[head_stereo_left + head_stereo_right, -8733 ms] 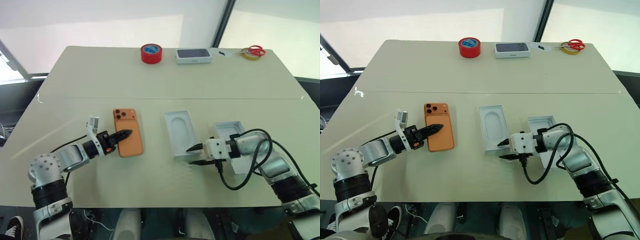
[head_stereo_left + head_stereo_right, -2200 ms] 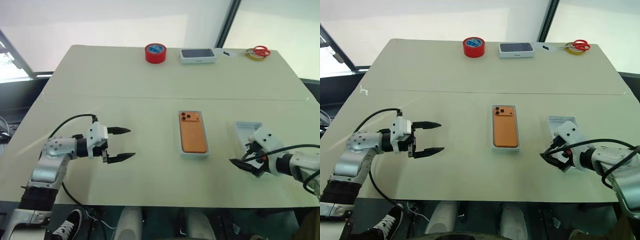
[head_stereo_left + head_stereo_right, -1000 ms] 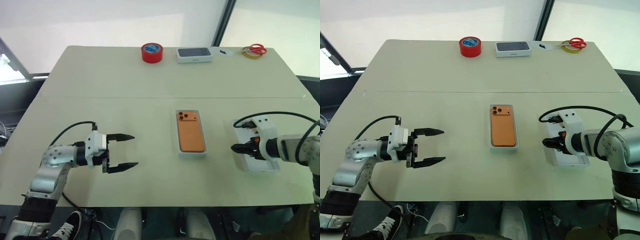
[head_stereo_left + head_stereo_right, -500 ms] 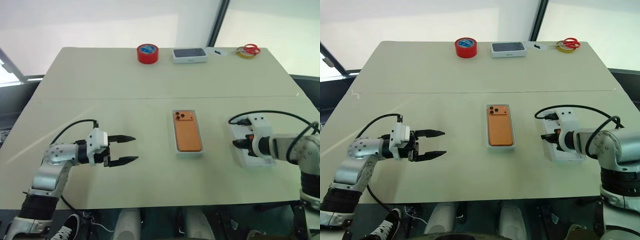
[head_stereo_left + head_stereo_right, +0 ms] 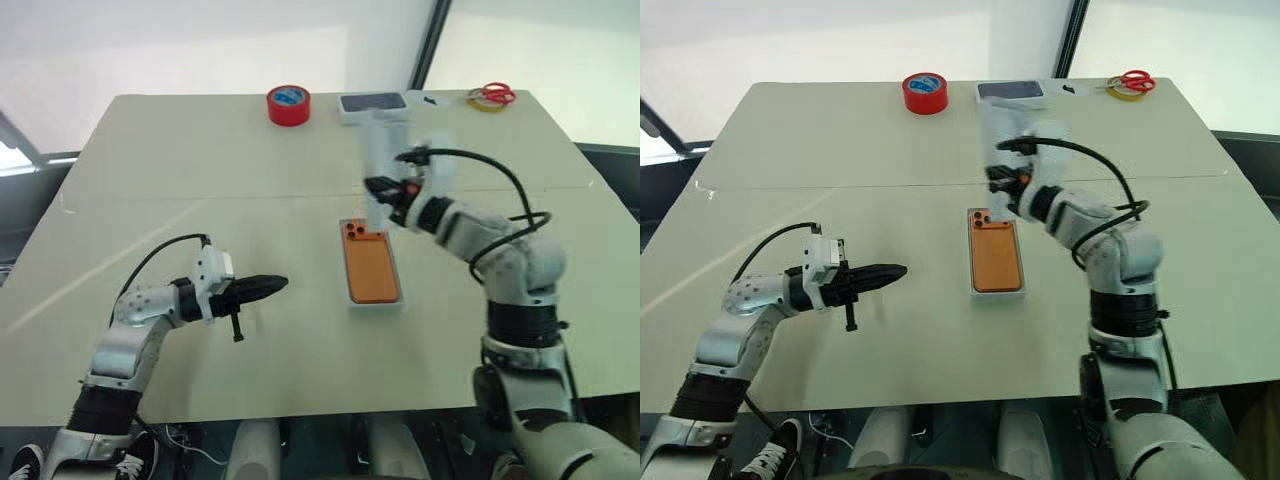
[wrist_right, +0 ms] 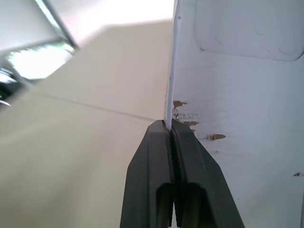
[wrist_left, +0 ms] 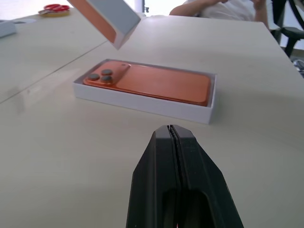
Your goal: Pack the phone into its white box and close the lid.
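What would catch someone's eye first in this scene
The orange phone lying in the white box at the table's middle stands out. Just above its camera end, the right gripper holds the white lid in the air by one wall. The red tape roll sits at the far edge.

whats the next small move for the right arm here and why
Probably swing the lid level and centre it over the white box, then lower it. The phone already lies flat inside the box, and the right gripper is shut on the lid's wall, holding it tilted in the air above the box's camera end. The left gripper is shut and stands apart.
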You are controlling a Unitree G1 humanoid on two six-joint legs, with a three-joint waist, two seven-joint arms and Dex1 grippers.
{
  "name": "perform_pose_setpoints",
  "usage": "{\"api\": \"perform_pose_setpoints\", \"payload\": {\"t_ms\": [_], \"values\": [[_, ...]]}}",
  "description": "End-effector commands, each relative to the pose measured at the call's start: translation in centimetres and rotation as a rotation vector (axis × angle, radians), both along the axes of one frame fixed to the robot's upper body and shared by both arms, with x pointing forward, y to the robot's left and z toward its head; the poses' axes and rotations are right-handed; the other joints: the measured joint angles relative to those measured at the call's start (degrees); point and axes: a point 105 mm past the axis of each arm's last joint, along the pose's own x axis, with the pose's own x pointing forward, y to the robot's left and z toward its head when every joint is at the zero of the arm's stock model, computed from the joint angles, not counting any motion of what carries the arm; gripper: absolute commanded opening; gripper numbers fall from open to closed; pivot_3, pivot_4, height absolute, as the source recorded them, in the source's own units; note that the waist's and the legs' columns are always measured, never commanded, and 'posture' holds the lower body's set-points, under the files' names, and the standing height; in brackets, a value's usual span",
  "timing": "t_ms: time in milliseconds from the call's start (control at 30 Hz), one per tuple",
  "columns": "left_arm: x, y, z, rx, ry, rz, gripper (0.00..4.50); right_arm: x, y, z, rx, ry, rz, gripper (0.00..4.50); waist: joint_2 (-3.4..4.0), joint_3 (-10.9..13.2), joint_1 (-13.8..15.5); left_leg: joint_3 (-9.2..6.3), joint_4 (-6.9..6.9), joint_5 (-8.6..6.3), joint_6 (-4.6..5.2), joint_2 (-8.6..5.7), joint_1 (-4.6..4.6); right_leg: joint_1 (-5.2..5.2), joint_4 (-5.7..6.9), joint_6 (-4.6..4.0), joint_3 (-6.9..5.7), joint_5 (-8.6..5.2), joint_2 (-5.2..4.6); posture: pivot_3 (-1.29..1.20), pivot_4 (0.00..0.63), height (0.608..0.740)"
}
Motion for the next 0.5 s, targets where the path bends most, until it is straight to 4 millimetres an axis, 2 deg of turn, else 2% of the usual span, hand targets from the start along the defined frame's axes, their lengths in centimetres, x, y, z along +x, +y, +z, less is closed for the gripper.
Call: {"api": "perform_pose_setpoints", "payload": {"t_ms": [33,167,300,433,500], "values": [[-0.1,-0.2,1.1,-0.022,-0.04,0.026,0.03,-2.8,0.9,0.7,0.194,0.033,0.149,0.0,-0.08,0.0,0.1,-0.02,0.02,0.0,0.0,0.01,0.01,0.03,0.0,0.0,0.0,0.0,-0.01,0.0,0.15,0.74],[-0.2,-0.2,1.6,-0.052,-0.032,0.051,0.03,-5.6,2.0,-1.1,0.408,0.264,0.342,0.0,-0.12,-0.1,-0.2,-0.06,-0.03,-0.01,-0.01,0.08,0.04,0.08,-0.03,-0.02,0.0,0.01,-0.08,0.0,0.15,0.74],[0.0,-0.2,2.4,-0.085,-0.029,0.066,0.03,-8.2,3.0,-2.2,0.427,0.379,0.464,0.0,-0.07,0.0,-0.4,-0.03,-0.08,-0.01,-0.01,0.09,0.06,0.03,-0.02,-0.04,0.0,0.02,-0.07,0.0,0.15,0.74],[0.1,-0.1,3.8,-0.155,-0.017,0.075,0.03,-9.2,3.3,-2.6,0.561,0.562,0.54,0.0,-0.08,0.0,-0.4,-0.03,-0.08,-0.01,0.0,0.09,0.06,0.02,-0.03,-0.04,0.0,0.02,-0.06,0.0,0.15,0.74],[-0.1,-0.4,3.8,-0.158,-0.008,0.065,0.03,-9.7,3.6,-3.3,0.521,0.61,0.566,0.0,-0.08,0.0,-0.3,-0.03,-0.05,-0.01,0.0,0.08,0.06,0.04,-0.03,-0.04,0.01,0.02,-0.07,0.0,0.15,0.74]]}}
